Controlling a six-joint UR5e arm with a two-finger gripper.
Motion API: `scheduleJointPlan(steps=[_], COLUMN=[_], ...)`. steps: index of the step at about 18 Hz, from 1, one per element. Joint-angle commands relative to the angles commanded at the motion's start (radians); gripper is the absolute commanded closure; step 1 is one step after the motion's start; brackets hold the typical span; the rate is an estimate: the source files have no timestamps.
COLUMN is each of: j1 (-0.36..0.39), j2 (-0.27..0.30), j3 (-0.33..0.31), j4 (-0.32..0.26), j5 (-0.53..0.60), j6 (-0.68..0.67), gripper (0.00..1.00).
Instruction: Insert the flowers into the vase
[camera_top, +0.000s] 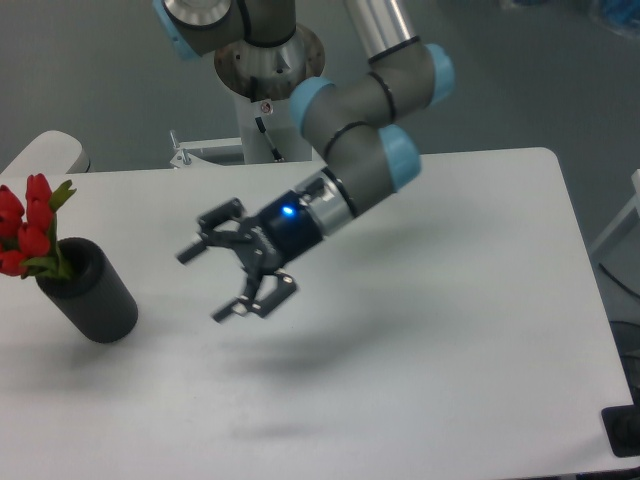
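The black vase (88, 292) stands tilted near the table's left edge. The red flowers (28, 232) stick out of its top opening, with green leaves among the blooms. My gripper (208, 283) hangs above the table well to the right of the vase, apart from it. Its fingers (200, 243) are spread wide and hold nothing.
The white table (430, 330) stretches to the right and front of the arm. The robot's base column (262, 95) rises behind the table's back edge. A pale rounded object (45, 153) sits at the far left corner.
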Motion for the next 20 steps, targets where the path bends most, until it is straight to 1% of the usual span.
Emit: scheduleJointPlan(steps=[3,4,6,7,8,10,12,15,16,18,20], j1=[0.009,0.011,0.012,0.009,0.003,0.002,0.002,-0.002,-0.005,-0.017,-0.028], j2=[-0.049,-0.058,-0.077,-0.089,-0.104,-0.126,-0.140,-0.161,-0.166,-0.187,-0.210], j3=[0.081,0.104,0.173,0.202,0.223,0.255,0.278,0.309,0.318,0.358,0.387], j4=[-0.005,-0.009,-0.015,-0.018,-0.018,-0.026,-0.046,-0.071,-0.089,-0.150,-0.205], j5=[0.124,0.182,0.360,0.452,0.514,0.571,0.621,0.733,0.767,0.839,0.922], j6=[-0.012,-0.062,-0.179,-0.207,-0.213,-0.218,-0.213,-0.206,-0.203,-0.189,-0.122], gripper=[0.00,0.00,0.00,0.00,0.00,0.00,0.00,0.00,0.00,0.00,0.00])
